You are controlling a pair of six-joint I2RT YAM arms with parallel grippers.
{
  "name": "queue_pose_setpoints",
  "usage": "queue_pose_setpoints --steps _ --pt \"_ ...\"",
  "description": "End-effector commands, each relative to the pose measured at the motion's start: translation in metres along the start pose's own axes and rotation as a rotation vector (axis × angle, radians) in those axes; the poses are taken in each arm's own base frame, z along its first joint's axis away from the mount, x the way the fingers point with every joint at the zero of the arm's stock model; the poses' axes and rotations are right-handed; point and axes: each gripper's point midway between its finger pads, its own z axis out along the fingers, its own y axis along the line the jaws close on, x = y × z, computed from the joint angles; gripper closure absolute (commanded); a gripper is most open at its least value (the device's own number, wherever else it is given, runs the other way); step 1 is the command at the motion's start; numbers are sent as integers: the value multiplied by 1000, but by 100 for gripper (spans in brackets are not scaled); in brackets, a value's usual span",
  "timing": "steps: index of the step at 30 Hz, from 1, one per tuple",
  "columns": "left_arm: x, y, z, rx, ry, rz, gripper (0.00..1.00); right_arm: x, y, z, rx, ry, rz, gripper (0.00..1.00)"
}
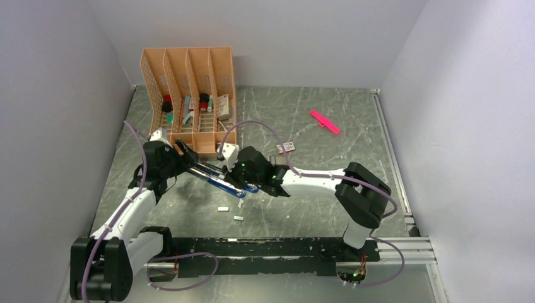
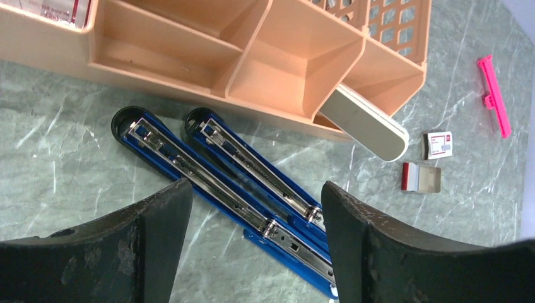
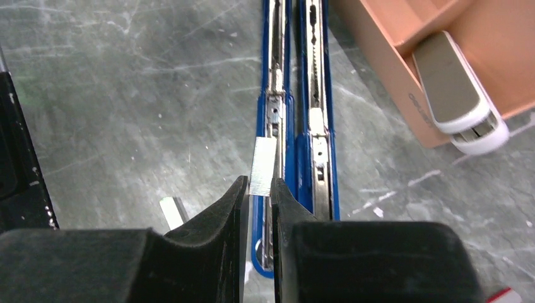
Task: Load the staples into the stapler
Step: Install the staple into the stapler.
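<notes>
Two long blue staplers lie opened flat on the marbled grey-green counter (image 1: 328, 208), each carrying a shiny steel rail. The left wrist view shows springs and slots along those rails, and rounded black ends at the far tips.

The right gripper (image 3: 257, 187) is pinched together on a strip of staples (image 3: 262, 165). The strip is a thin, finely ribbed, silvery rectangle that sticks out past the black fingertips. In that view it sits at the outer edge of the left stapler's rail; whether it touches the metal cannot be told. The left gripper (image 2: 252, 197) stands apart, its worn matte fingers (image 2: 161, 221) straddling the staplers from above and holding nothing.

Just beyond the staplers is a peach plastic organizer (image 1: 189, 69) with lattice walls. A rounded white item (image 2: 366, 123) with a grey top juts from its end bay toward the staplers.

The top view alone shows both loose strips (image 1: 223, 208) lying on the near side of the staplers. The left wrist view gives finer detail to the right of the staplers: a small pink-and-white box (image 2: 438, 144), its open tray (image 2: 421, 177), and farther off a bright pink stick (image 2: 494, 95).
</notes>
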Motion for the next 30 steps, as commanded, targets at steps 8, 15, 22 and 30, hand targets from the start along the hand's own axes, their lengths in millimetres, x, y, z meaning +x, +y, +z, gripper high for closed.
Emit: queue_pose_setpoints --steps 8,15,22,30 --pt "4 10 4 -63 -68 -41 22 3 3 20 38 64 63 100" --pt "18 13 10 -37 -64 -135 12 7 -2 19 72 71 76 100" --pt "17 15 10 -53 -75 -155 4 8 -3 18 77 63 85 100" --pt "16 12 11 -28 -95 -191 4 7 -8 15 91 53 100 100"
